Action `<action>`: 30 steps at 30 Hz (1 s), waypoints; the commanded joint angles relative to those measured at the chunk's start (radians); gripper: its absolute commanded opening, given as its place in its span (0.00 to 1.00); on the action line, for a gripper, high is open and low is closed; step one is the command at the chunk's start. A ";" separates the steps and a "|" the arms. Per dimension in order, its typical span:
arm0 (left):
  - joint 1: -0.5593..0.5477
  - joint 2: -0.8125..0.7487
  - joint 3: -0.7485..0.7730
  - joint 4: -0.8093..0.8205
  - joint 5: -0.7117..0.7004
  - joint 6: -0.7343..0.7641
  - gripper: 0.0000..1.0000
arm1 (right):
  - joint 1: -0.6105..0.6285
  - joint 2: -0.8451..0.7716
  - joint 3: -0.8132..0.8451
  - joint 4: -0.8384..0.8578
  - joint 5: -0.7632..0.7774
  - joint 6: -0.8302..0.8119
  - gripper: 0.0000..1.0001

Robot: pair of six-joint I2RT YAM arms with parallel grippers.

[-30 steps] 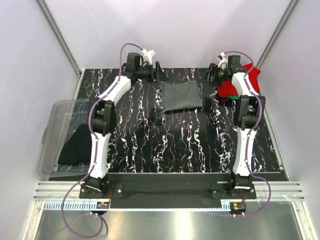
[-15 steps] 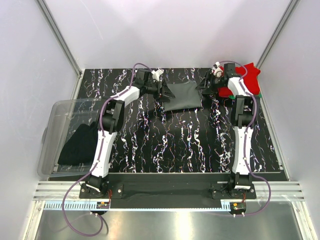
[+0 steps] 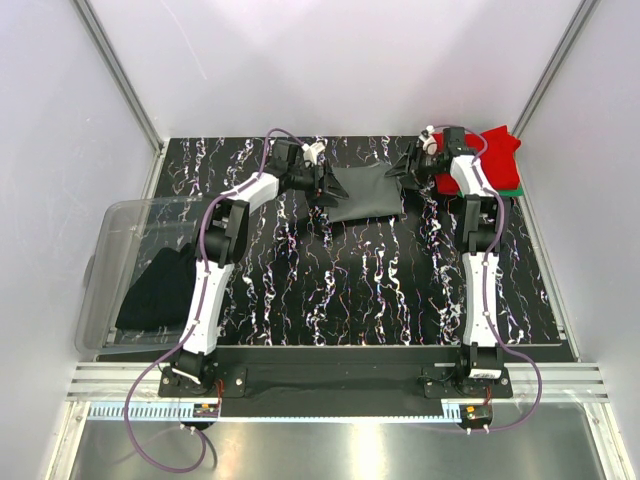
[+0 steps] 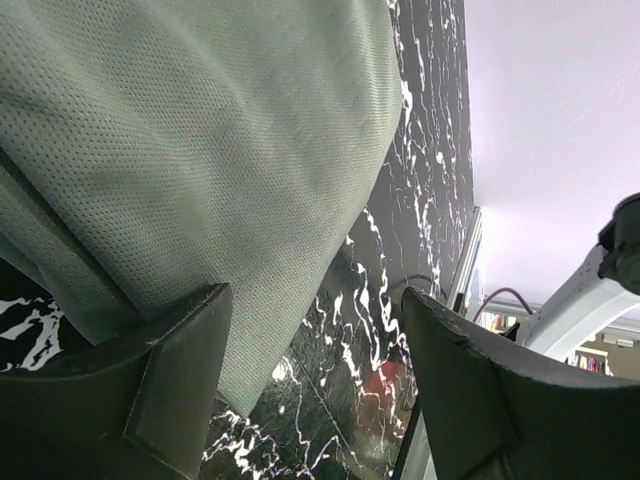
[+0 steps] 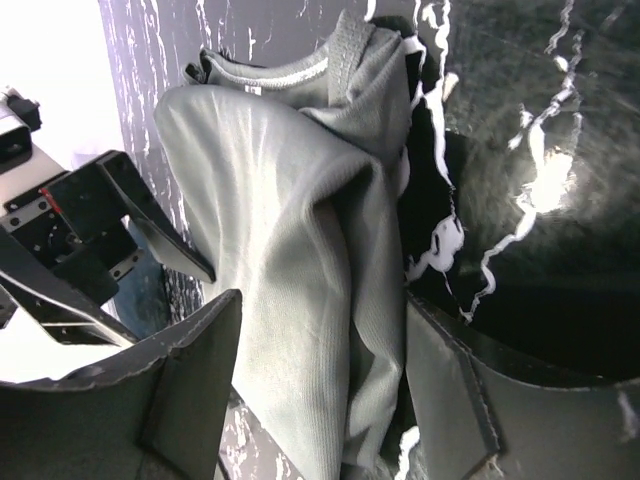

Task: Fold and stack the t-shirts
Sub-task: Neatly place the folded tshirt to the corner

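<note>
Left gripper (image 3: 328, 187) and right gripper (image 3: 398, 170) are both gaping open, straddling opposite side edges of my dark grey t-shirt (image 3: 366, 195).

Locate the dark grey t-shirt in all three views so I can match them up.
Top external: the dark grey t-shirt lies flat at the far middle of the table.
Left wrist: it fills the upper left of the picture.
Right wrist: it is bunched, running down the centre.
Shared landmark: the black marbled tabletop with white veins, at the right in the left wrist view and top left in the right wrist view.
</note>
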 commanded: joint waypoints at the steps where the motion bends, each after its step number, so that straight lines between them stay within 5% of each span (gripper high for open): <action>1: 0.005 0.015 0.025 0.001 -0.005 0.016 0.73 | 0.029 0.093 0.065 -0.132 0.037 -0.020 0.70; 11: 0.005 0.034 0.044 -0.007 -0.013 0.022 0.73 | 0.085 0.094 0.092 -0.195 0.078 -0.055 0.62; 15: 0.005 0.035 0.047 -0.008 -0.018 0.025 0.73 | 0.092 0.090 0.088 -0.206 0.086 -0.073 0.47; 19: 0.006 0.025 0.045 -0.016 -0.019 0.034 0.73 | 0.090 0.078 0.100 -0.209 0.127 -0.096 0.13; 23: 0.017 -0.029 0.036 -0.031 -0.018 0.066 0.75 | 0.086 0.032 0.153 -0.217 0.185 -0.153 0.00; 30: 0.075 -0.140 0.080 -0.188 -0.053 0.290 0.75 | 0.087 -0.154 0.187 -0.275 0.317 -0.406 0.00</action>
